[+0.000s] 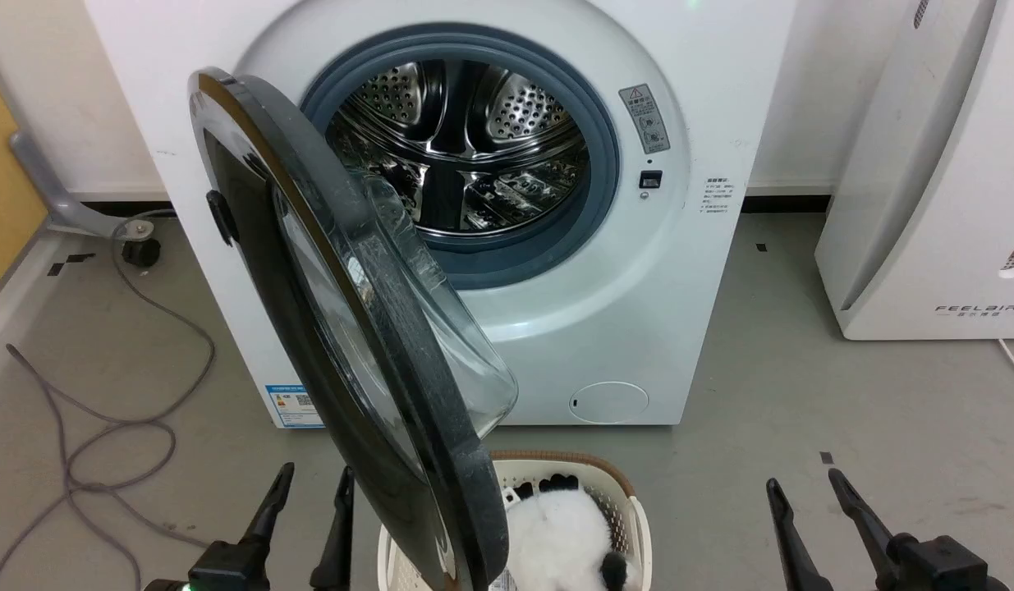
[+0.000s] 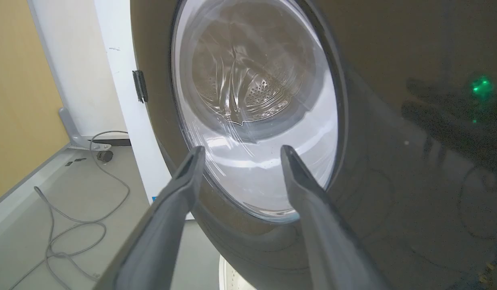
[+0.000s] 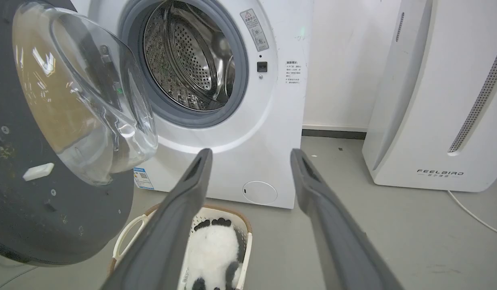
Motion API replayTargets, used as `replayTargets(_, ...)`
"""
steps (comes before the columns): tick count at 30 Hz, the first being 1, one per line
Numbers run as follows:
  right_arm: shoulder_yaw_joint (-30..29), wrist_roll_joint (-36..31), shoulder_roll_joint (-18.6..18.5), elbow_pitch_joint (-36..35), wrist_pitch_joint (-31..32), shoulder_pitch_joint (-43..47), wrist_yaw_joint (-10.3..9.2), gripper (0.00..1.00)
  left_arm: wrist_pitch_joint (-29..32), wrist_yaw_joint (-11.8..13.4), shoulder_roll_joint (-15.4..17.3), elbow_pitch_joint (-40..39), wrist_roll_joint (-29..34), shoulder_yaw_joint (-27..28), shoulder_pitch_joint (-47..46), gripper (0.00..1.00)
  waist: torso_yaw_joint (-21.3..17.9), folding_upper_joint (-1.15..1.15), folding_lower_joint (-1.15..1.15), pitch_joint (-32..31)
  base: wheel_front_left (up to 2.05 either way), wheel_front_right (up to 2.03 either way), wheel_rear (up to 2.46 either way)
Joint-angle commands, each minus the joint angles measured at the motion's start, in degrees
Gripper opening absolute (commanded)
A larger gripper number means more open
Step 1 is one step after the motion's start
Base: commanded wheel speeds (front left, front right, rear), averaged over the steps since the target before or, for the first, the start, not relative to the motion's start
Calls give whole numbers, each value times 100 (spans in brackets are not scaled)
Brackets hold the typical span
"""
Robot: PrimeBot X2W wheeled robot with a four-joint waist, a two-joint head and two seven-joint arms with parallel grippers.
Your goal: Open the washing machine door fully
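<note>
The basket [image 1: 627,515] sits before the washing machine [image 1: 556,345], perhaps under its door [image 1: 392,361].

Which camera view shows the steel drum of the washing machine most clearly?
The head view: it looks almost straight into the steel drum. The right wrist view sees it at an angle. The left wrist view gives a distorted glimpse through the door glass.

The door [image 1: 260,263] stands edge-on across mid-frame, walling the lower left off from the drum [image 1: 465,148]. From lower right I have open floor [image 1: 802,394] up to the drum mouth, bar 1 basket [image 1: 626,505] at bottom centre.
</note>
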Motion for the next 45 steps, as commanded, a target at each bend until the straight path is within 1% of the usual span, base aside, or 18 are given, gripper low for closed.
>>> replayTargets(1, -6, 26, 15, 25, -37, 95, 5, 100, -29, 17, -2, 5, -25, 16, 62, 0, 3, 0, 0, -7, 0, 0, 0)
replayTargets(9, -24, -37, 15, 87, -27, 88, 5, 100, -29, 57, -5, -51, -114, 38, 20, 0, 0, 0, 0, -41, 0, 0, 0)
replayTargets(14, -55, 1, 15, 106, -10, 101, 5, 100, -29, 56, -6, -256, -217, 46, -103, 0, 4, 0, 0, -47, 0, 0, 0)
replayTargets(17, -46, 1, 15, 133, -3, 110, 5, 100, -29, 66, 21, -454, -168, 102, -261, 0, 4, 0, 0, -55, 0, 0, 0)
replayTargets(21, -37, -18, 15, 158, -16, 111, 5, 100, -29, 113, 169, -952, 80, 118, -540, 0, 11, 0, 0, -80, 0, 0, 0)
replayTargets(24, -37, -17, 15, 188, -22, 118, 5, 100, -29, 172, 221, -1328, 169, 152, -766, 0, 29, 0, 0, -97, 0, 0, 0)
replayTargets(27, -5, -21, 15, 205, -47, 113, 5, 100, -29, 238, 225, -1915, 232, 150, -1029, 0, 23, 0, 0, -108, 0, 0, 0)
replayTargets(30, 7, -22, 15, 211, -55, 112, 5, 100, -29, 270, 200, -2574, 289, 35, -1229, 0, 13, 0, 0, -114, 0, 0, 0)
replayTargets(31, 9, -21, 15, 212, -58, 111, 5, 100, -29, 264, 186, -2762, 297, -49, -1269, 0, 12, 0, 0, -112, 0, 0, 0)
replayTargets(32, 20, -15, 15, 217, -60, 116, 5, 100, 40, 184, 134, -3097, 148, -464, -1310, 0, 14, 0, 0, -107, 0, 0, 0)
replayTargets(35, 41, -5, 15, 222, -63, 103, 5, 100, 244, 92, 117, -3294, 61, -1028, -1317, 0, 4, 0, 0, -94, 0, 0, 0)
replayTargets(39, 60, -4, 15, 240, -66, 77, 5, 100, 582, 19, 126, -3365, -118, -1809, -1192, 0, -22, 0, 0, -71, 0, 0, 0)
replayTargets(45, 41, -9, 15, 263, -79, 84, 5, 100, 1171, -17, 338, -3116, -474, -2724, -756, 0, -24, 0, 0, -51, 0, 0, 0)
